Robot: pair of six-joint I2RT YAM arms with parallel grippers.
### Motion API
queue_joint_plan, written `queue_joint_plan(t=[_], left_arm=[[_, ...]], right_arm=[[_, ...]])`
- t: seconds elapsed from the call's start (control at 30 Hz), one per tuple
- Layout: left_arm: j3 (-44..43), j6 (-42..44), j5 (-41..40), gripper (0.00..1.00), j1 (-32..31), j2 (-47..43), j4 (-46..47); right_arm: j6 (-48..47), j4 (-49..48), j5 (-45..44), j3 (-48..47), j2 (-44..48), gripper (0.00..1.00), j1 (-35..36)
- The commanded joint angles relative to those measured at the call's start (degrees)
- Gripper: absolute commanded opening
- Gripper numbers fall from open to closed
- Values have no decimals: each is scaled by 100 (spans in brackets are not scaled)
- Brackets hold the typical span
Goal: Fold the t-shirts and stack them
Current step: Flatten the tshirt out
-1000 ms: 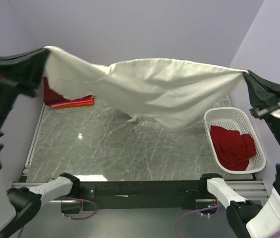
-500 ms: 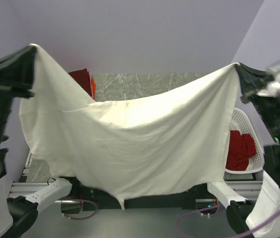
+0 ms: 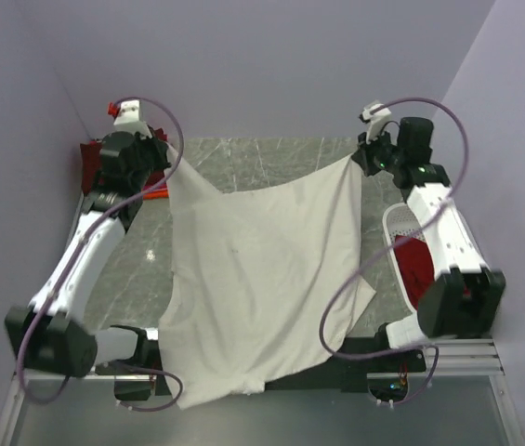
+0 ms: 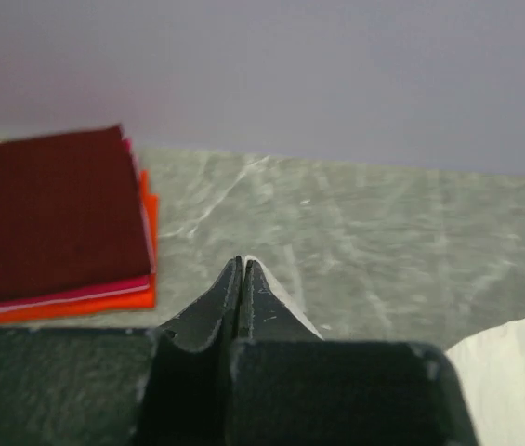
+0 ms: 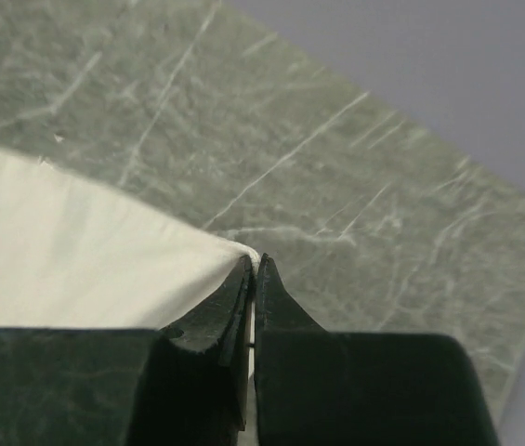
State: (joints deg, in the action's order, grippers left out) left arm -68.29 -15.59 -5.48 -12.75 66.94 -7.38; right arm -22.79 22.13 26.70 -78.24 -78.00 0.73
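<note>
Left gripper (image 3: 165, 170) and right gripper (image 3: 359, 160) clench the upper corners of the cream-white t-shirt (image 3: 262, 269), spread down the overhead frame's centre; lower both level and taut. Left wrist: land clear of the folded stack (image 4: 53, 218) at left. Right wrist: thin bite, so move gently

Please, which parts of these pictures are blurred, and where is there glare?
Top external view: even soft light, sharp, one small glare spot on the table. Left wrist view: the left claw near the lens looks soft. Right wrist view: table veins sharp, the right claw blurred at its base.
</note>
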Motion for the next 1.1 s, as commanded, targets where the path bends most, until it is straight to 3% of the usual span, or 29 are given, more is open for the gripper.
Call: queue_joint_plan(t=[0.0, 0.2, 0.47, 0.67, 1.07], left_arm=[[-69, -452, 459, 0, 624, 923, 1238], [-1009, -717, 916, 0, 1258, 2795, 1406], [-2029, -550, 1014, 0, 1398, 3747, 1195], [-1925, -602, 785, 0, 1688, 3582, 1256], [-1600, -734, 1514, 0, 2031, 2651, 1186]], right_arm=[[-15, -947, 213, -261, -949, 0, -21], [28, -772, -173, -1667, -2989, 0, 67], [213, -982, -1175, -2556, -3907, 0, 120], [240, -1316, -1256, -2522, -3916, 0, 120], [442, -1211, -781, -2251, -3258, 0, 120]])
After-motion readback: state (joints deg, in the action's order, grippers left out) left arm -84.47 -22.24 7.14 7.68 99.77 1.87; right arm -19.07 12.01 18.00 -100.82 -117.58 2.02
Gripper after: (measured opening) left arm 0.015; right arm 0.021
